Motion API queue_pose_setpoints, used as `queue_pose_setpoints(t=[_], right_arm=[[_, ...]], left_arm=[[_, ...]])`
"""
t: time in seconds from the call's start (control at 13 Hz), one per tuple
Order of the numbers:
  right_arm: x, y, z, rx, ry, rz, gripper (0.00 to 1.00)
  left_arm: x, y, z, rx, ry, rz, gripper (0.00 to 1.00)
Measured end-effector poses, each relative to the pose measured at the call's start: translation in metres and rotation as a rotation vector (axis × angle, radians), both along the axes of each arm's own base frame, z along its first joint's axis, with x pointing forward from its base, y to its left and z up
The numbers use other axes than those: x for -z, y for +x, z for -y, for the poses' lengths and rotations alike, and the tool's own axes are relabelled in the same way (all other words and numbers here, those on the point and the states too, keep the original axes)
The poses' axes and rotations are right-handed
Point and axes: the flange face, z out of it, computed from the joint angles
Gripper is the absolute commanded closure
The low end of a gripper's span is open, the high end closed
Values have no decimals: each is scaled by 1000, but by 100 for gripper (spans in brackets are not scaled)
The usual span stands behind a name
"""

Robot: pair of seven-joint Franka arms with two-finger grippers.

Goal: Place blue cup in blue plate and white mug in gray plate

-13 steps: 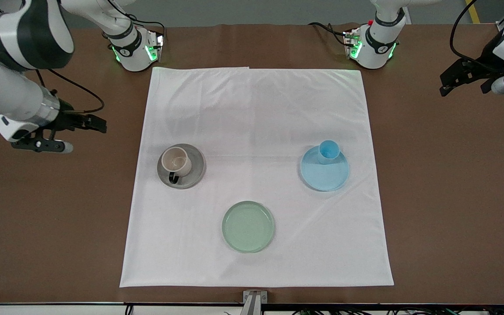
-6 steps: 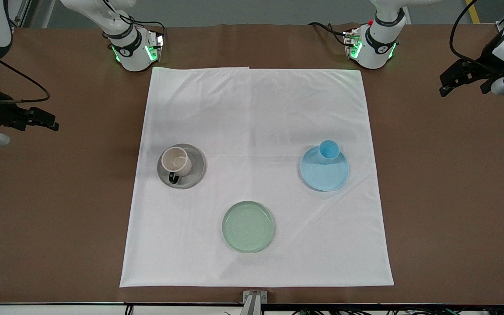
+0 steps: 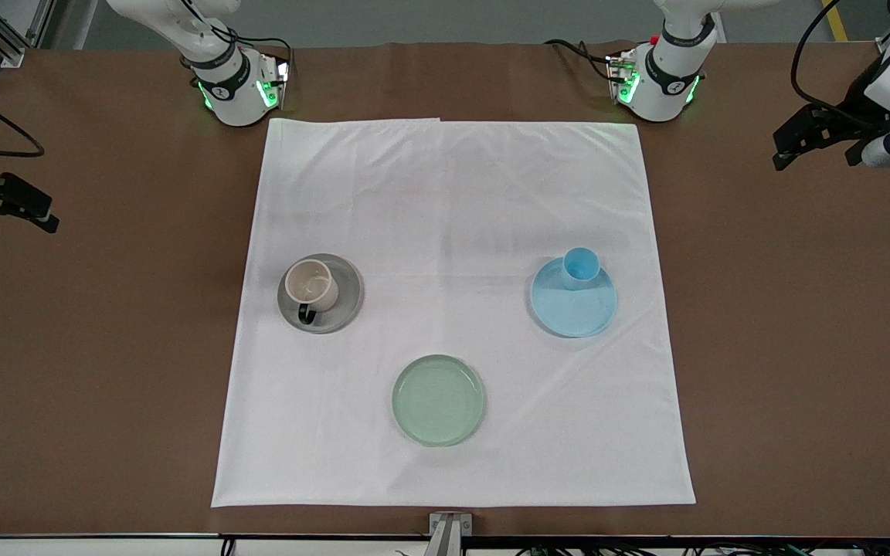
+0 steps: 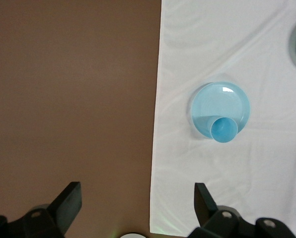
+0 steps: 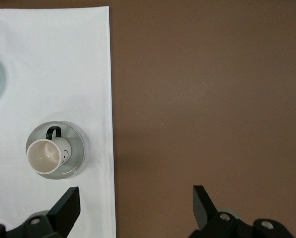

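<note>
The blue cup [image 3: 580,266] stands upright on the blue plate [image 3: 576,313], near the plate's rim. The white mug [image 3: 311,284] with a black handle stands upright on the gray plate [image 3: 346,297]. My left gripper [image 3: 783,148] is open and empty, up over bare table at the left arm's end. My right gripper [image 3: 12,210] is open and empty, over bare table at the right arm's end. The left wrist view shows the blue cup [image 4: 223,130] on the blue plate [image 4: 222,101] past its open gripper [image 4: 136,203]. The right wrist view shows the white mug [image 5: 44,154] on the gray plate [image 5: 76,145] past its open gripper [image 5: 135,203].
A white cloth [image 3: 453,193] covers the middle of the brown table. A pale green plate [image 3: 438,399] lies empty on it, nearer the front camera than the other plates. The two arm bases stand along the table's edge farthest from the front camera.
My right arm has pulled away from the gray plate toward the right arm's end of the table. The left arm has hardly moved. The cups and plates have not moved.
</note>
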Motion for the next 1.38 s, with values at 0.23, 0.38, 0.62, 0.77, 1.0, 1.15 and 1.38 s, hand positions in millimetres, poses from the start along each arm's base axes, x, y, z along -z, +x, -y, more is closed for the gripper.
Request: queue_pose_setpoints(t=[0.23, 0.38, 0.62, 0.77, 1.0, 1.15, 1.38], right_arm=[[-26, 0, 1, 2, -4, 52, 0], [-30, 1, 2, 3, -5, 60, 0], [-30, 3, 2, 5, -4, 60, 0], [-29, 4, 2, 7, 2, 59, 0], [-29, 4, 2, 7, 2, 60, 0], [-34, 4, 2, 8, 1, 69, 0], [-34, 2, 3, 9, 1, 53, 0]], left_arm=[[0, -1, 5, 9, 1, 0, 0], [0, 0, 4, 7, 1, 0, 0], [-3, 2, 2, 4, -1, 12, 0], [-4, 3, 2, 4, -2, 16, 0], [-5, 3, 2, 3, -2, 18, 0], [-5, 3, 1, 1, -2, 18, 0], [-5, 3, 1, 1, -2, 18, 0]])
